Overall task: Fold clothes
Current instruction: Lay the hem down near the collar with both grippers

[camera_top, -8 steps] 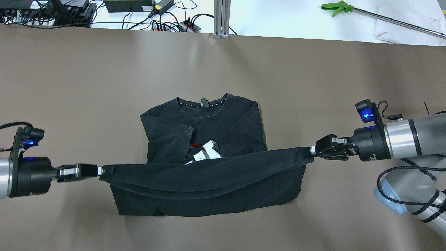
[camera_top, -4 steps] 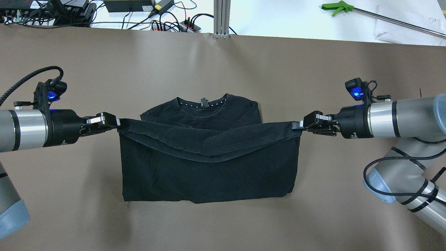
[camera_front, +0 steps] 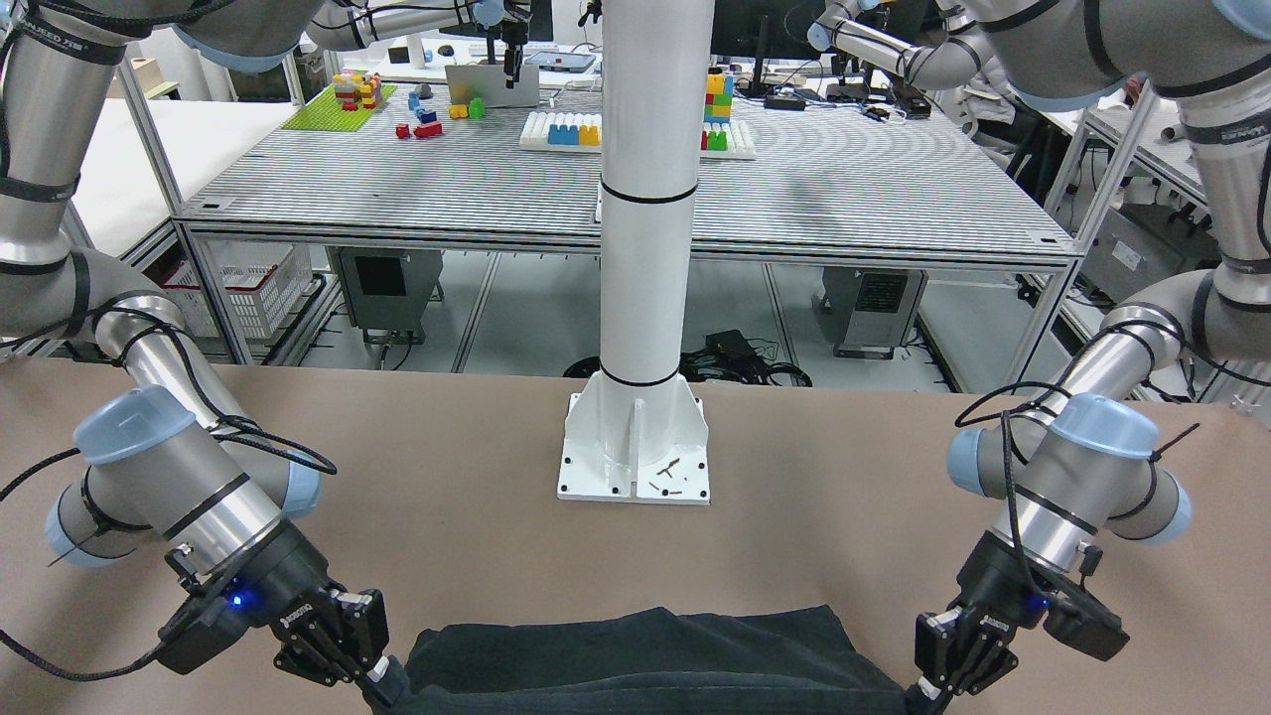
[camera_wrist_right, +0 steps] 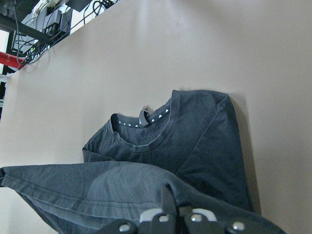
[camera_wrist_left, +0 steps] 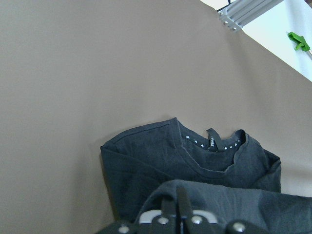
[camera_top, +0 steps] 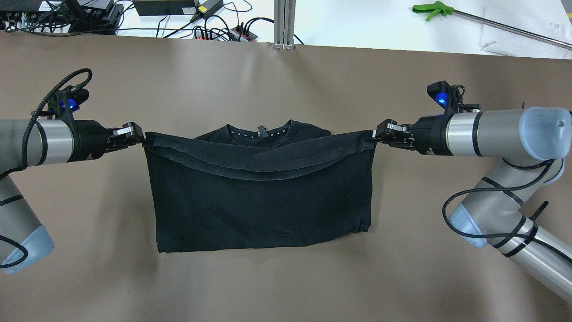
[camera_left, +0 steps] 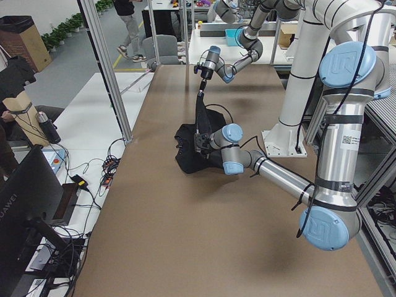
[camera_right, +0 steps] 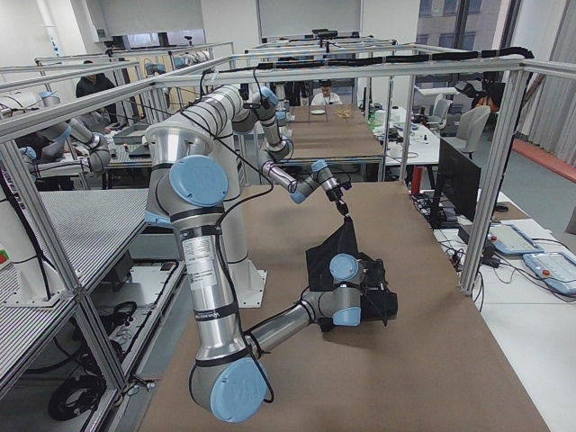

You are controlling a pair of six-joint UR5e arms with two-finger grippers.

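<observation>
Shirt [camera_top: 259, 201] bars the middle, table [camera_top: 286, 80] open around
It hangs taut between left gripper [camera_top: 141, 136] and right gripper [camera_top: 376, 134]; bare room far, up to a post [camera_top: 284, 24], and near, up to the pole base [camera_front: 635, 447].

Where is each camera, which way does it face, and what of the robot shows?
Front-facing: across the table, facing the robot; left pincer at view right, right pincer at view left.
Overhead: behind the robot, looking down; both pincers hold the black shirt.
Exterior left: table's end; left arm near.
Exterior right: opposite end; right arm near.
Left wrist: looks past its pincer at the collar.
Right wrist: likewise, from the other side.
Wrist views share the collar.
</observation>
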